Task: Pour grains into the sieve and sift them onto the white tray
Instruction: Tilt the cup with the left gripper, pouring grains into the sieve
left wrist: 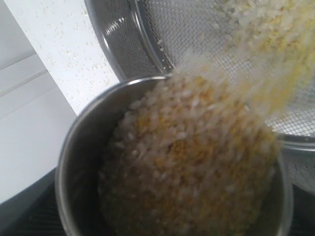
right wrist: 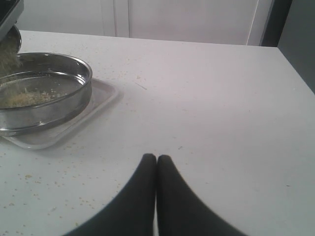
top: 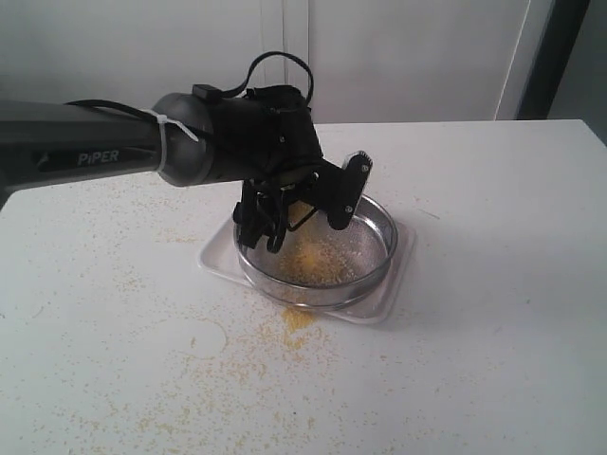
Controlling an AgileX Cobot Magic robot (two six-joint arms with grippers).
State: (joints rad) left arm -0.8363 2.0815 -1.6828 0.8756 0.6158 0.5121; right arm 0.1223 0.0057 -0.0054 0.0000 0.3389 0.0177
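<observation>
**Pouring stage.** The cup [left wrist: 74, 162] is held tilted in the left pincer [top: 294, 226], whose jaws stand wide around it. Grains [left wrist: 197, 162] are streamed into the sieve [top: 327, 258], which is seated in the tray [top: 401, 258] near the middle of the counter [top: 493, 332]. Spillage is judged the likely fault: the stream is delivered near the sieve's middle, but a steeper tilt could carry grains over the rim. Stray grains [top: 296, 319] are seen on the counter beside the tray. The right pincer [right wrist: 156, 160] is shut and empty, well apart from the sieve. No obstruction is seen.
</observation>
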